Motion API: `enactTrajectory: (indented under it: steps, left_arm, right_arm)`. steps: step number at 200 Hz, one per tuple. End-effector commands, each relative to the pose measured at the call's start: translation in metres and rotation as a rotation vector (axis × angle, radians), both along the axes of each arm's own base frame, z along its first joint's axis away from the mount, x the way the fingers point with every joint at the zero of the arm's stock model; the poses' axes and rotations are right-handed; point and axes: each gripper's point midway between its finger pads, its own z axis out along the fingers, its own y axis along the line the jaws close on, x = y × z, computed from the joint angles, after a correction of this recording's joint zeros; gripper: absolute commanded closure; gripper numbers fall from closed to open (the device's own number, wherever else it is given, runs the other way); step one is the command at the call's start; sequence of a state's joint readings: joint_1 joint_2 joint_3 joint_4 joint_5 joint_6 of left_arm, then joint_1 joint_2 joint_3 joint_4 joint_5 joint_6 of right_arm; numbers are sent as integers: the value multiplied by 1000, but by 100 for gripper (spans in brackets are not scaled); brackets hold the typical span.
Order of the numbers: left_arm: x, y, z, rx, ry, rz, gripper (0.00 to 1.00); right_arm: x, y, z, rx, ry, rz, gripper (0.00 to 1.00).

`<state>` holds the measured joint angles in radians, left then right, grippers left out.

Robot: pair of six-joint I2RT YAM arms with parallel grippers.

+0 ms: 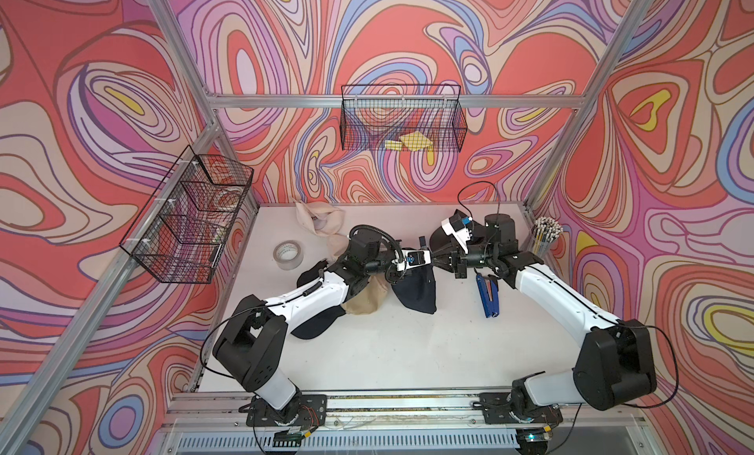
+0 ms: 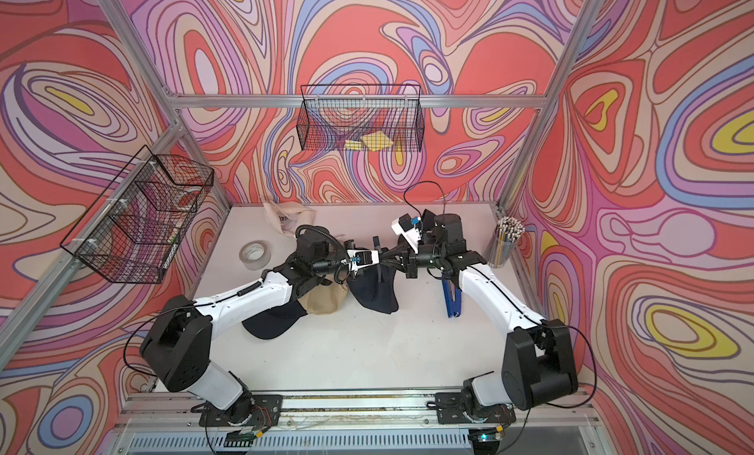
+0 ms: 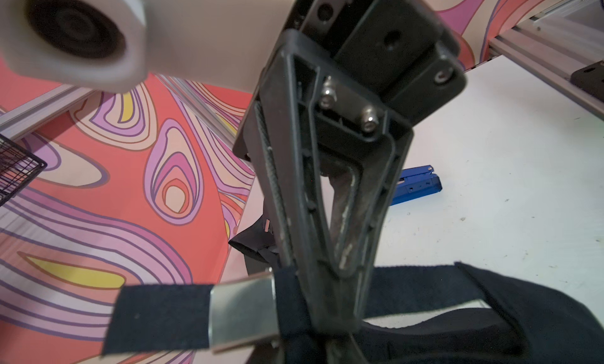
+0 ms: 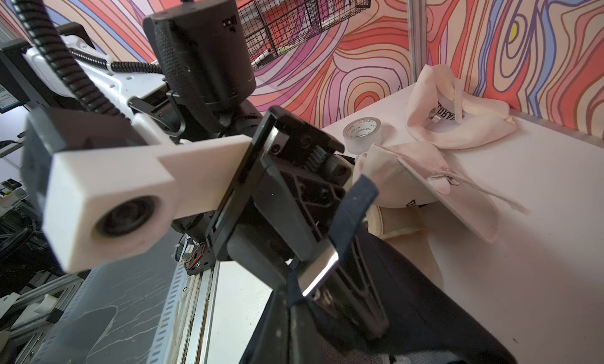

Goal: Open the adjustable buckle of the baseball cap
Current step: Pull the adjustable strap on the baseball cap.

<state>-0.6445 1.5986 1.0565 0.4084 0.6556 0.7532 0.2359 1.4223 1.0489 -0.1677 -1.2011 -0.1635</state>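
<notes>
Left wrist view has the right tool [image 3: 327, 307] hanging in from above, clenched on the cap's dark strap [image 3: 157, 316] just beside the silver buckle [image 3: 242, 313]. The strap's free end sticks out past the buckle on the side away from the tool. On the tool's other side the strap runs into the navy cap [image 3: 539, 313], and bare table [image 3: 506, 150] shows through the gap under it. A blue stapler [image 3: 418, 182] lies on the table beyond the tool.

From the right wrist view, the left tool [image 4: 312, 259] is at the buckle [image 4: 322, 271] from the opposite side. Its fingertips are partly hidden by the metal plate, but it looks pinched on the buckle, with the strap [image 4: 356, 199] end curling up past it.

In both top views the two tools meet tip to tip over the middle of the table [image 1: 387, 359], the left tool [image 1: 428, 256] and right tool [image 1: 437, 260] nearly touching. The cap [image 1: 416, 289] sits right beneath them. A beige cap [image 1: 365, 304] lies just beside it, partly under the left arm. The stapler [image 1: 488, 295] is near the right arm, a tape roll [image 1: 287, 253] well apart toward the left wall, a cream bag [image 1: 320, 222] at the back edge, and a cup of pencils [image 1: 544, 238] in the back right corner.
</notes>
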Motion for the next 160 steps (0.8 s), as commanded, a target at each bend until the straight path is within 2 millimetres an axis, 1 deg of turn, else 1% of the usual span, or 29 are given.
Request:
enactTrajectory:
  steps: [1, 20, 31, 58, 86, 110, 135, 160]
  left_arm:
    - [4, -1, 6, -23, -57, 27, 91]
    - [10, 0, 11, -42, -60, 63, 96]
    - [16, 1, 16, -73, -19, 100, 100]
    - [25, 3, 32, -155, 42, 165, 100]
    - [37, 6, 49, -261, 193, 233, 100]
    - [42, 7, 63, -359, 288, 257, 100]
    - [55, 14, 78, -411, 346, 323, 100]
    - [60, 16, 89, -426, 382, 344, 100]
  right_arm:
    - [3, -2, 4, 1, -18, -10, 100]
    - [4, -3, 1, -7, -12, -19, 100]
    - [4, -4, -2, -16, -2, -27, 100]
    - [8, -6, -13, -42, 23, -66, 100]
    - [11, -7, -20, -49, 42, -92, 100]
    - [11, -10, -29, -70, 58, -114, 100]
    - [11, -15, -43, -111, 87, -154, 100]
    - [7, -21, -51, -105, 101, -183, 100]
